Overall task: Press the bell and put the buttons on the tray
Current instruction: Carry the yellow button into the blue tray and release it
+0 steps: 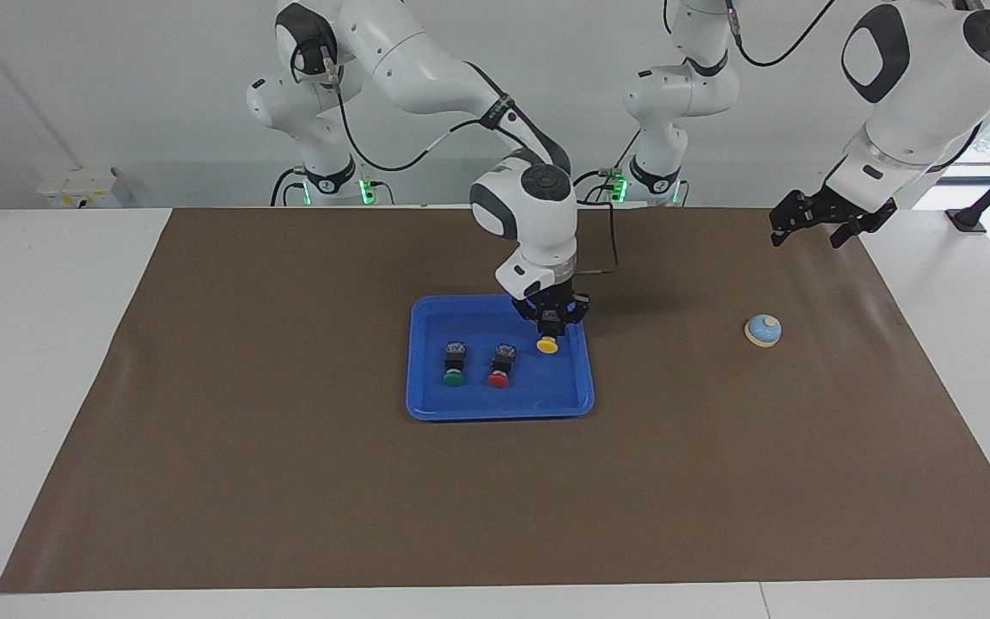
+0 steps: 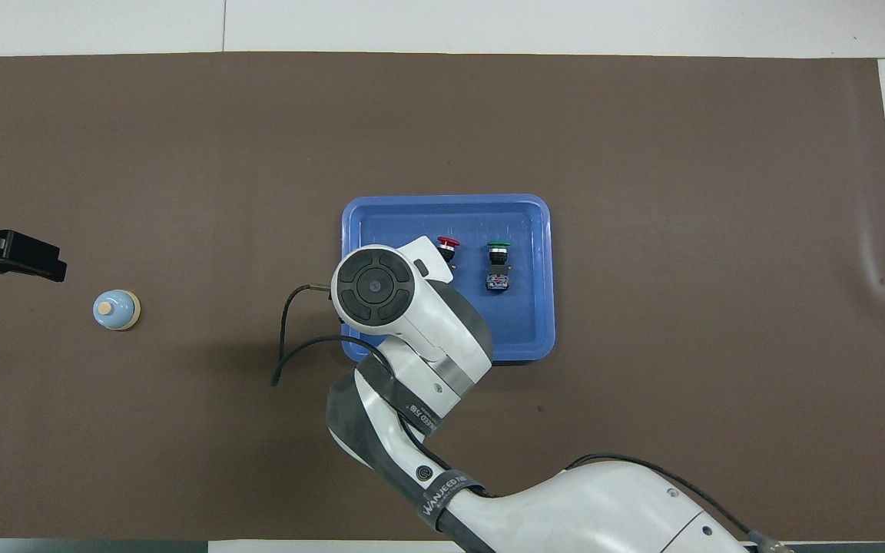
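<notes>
The blue tray (image 1: 499, 413) (image 2: 446, 201) lies mid-table. In it lie a green button (image 1: 454, 376) (image 2: 498, 247) and a red button (image 1: 499, 379) (image 2: 449, 243), side by side. My right gripper (image 1: 551, 327) is shut on the yellow button (image 1: 547, 345), cap down. It hangs low over the tray's corner toward the left arm's end, and contact with the floor cannot be told. The overhead view hides both under the wrist. The bell (image 1: 763, 330) (image 2: 116, 310) stands toward the left arm's end. My left gripper (image 1: 807, 237) (image 2: 47, 267) waits open in the air near it.
A brown mat (image 1: 289, 481) covers most of the white table (image 1: 31, 344). A black cable (image 2: 285, 338) loops from the right wrist beside the tray, on the side toward the bell.
</notes>
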`<state>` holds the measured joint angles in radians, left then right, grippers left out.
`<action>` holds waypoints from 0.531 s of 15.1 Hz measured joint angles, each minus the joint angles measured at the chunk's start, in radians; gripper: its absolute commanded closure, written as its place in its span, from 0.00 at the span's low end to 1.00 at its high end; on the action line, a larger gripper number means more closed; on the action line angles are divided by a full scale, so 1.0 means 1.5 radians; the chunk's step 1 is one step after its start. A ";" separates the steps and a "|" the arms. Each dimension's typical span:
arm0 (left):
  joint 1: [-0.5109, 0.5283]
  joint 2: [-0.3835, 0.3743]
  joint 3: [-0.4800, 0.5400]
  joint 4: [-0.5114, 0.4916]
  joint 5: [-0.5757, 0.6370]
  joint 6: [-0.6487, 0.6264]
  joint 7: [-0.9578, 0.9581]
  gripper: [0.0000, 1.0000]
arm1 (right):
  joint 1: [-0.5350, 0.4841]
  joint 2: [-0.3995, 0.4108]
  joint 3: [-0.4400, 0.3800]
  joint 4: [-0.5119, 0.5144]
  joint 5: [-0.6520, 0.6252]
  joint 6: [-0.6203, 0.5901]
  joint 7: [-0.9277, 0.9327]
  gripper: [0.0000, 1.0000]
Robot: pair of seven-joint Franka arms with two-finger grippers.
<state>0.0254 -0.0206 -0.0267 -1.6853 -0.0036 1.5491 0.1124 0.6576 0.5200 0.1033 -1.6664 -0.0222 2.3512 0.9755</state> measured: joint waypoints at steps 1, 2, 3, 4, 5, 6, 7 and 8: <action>0.000 0.000 0.000 0.000 0.000 0.000 0.000 0.00 | 0.000 0.000 0.000 -0.009 0.000 0.014 0.000 1.00; 0.000 0.000 0.000 0.000 0.000 0.000 0.000 0.00 | 0.000 0.000 0.000 -0.017 0.000 0.023 -0.001 1.00; 0.000 0.000 0.000 0.000 0.000 0.000 0.000 0.00 | 0.000 -0.001 0.000 -0.025 0.000 0.035 -0.002 1.00; 0.000 0.000 0.000 0.000 0.000 0.000 0.000 0.00 | 0.000 -0.001 0.000 -0.033 0.000 0.048 -0.002 1.00; 0.000 0.000 0.000 0.000 0.000 0.000 0.000 0.00 | 0.000 -0.001 0.000 -0.040 0.000 0.057 -0.002 0.63; 0.000 0.000 0.000 0.000 0.000 0.000 0.000 0.00 | 0.000 -0.002 0.000 -0.043 0.000 0.059 -0.002 0.01; 0.000 0.000 0.000 0.000 0.000 0.000 0.000 0.00 | 0.000 -0.002 0.000 -0.045 0.000 0.059 -0.002 0.00; 0.000 0.000 0.000 0.000 0.000 0.000 0.000 0.00 | 0.000 -0.004 0.000 -0.045 0.000 0.058 -0.002 0.00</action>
<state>0.0254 -0.0206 -0.0266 -1.6853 -0.0036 1.5491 0.1124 0.6576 0.5146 0.1031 -1.7334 -0.0228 2.4380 0.9726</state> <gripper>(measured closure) 0.000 0.529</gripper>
